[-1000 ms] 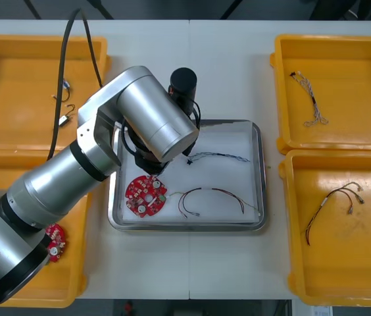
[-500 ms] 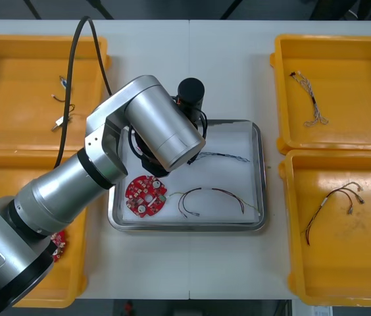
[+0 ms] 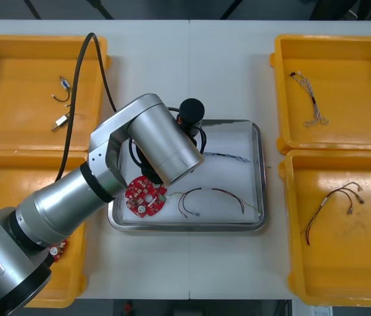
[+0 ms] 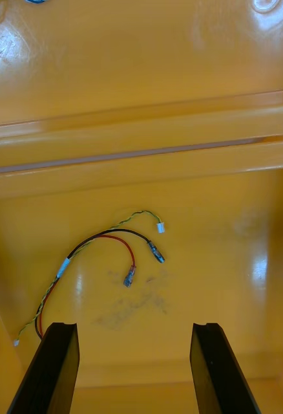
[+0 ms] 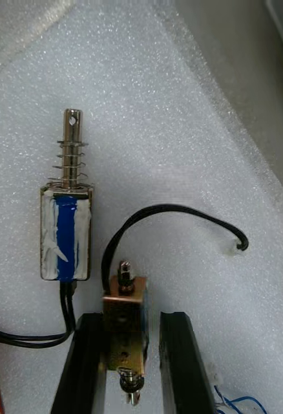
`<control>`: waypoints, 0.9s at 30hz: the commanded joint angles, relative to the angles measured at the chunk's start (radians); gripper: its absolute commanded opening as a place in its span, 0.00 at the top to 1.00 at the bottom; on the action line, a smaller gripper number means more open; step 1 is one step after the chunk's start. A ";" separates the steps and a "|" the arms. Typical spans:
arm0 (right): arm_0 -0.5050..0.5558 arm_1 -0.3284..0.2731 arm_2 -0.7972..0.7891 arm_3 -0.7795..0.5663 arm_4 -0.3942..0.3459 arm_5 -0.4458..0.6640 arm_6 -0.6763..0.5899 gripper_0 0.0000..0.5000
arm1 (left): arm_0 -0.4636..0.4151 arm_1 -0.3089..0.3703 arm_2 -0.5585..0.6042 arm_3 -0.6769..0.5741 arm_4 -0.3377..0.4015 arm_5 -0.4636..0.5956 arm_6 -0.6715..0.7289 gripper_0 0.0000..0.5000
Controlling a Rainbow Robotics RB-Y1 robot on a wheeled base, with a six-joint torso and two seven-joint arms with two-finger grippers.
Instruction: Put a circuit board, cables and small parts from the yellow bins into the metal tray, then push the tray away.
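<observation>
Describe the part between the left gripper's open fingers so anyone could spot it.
In the metal tray, on its white lining, the left gripper stands open around a brass-coloured small metal part trailing a black wire. Its neighbour bears blue tape and a spring.

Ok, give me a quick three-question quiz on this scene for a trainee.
1. True or false: the left claw is shut on a metal part.
2. What lies ahead of the open right claw? A) circuit board B) red and yellow cable C) metal part
3. What colour is the tape on the loose part beside the left claw?
Key: 1 false; 2 B; 3 blue.
</observation>
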 commanded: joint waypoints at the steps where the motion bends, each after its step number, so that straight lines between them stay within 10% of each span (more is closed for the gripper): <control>1: 0.011 -0.021 -0.025 -0.025 -0.007 -0.006 0.015 0.00 | -0.005 -0.022 -0.013 -0.006 -0.016 -0.011 0.010 0.37; 10: 0.011 -0.021 -0.025 -0.025 -0.007 -0.006 0.015 0.00 | -0.045 -0.008 0.040 -0.101 0.004 0.049 0.011 0.25; 16: 0.014 -0.026 -0.019 -0.015 -0.006 -0.005 0.017 0.00 | -0.113 0.069 0.113 -0.251 0.144 0.181 -0.036 0.24; 27: -0.043 -0.063 -0.002 -0.021 -0.021 0.043 0.041 0.00 | -0.173 0.380 0.231 -0.474 0.466 0.325 -0.228 0.05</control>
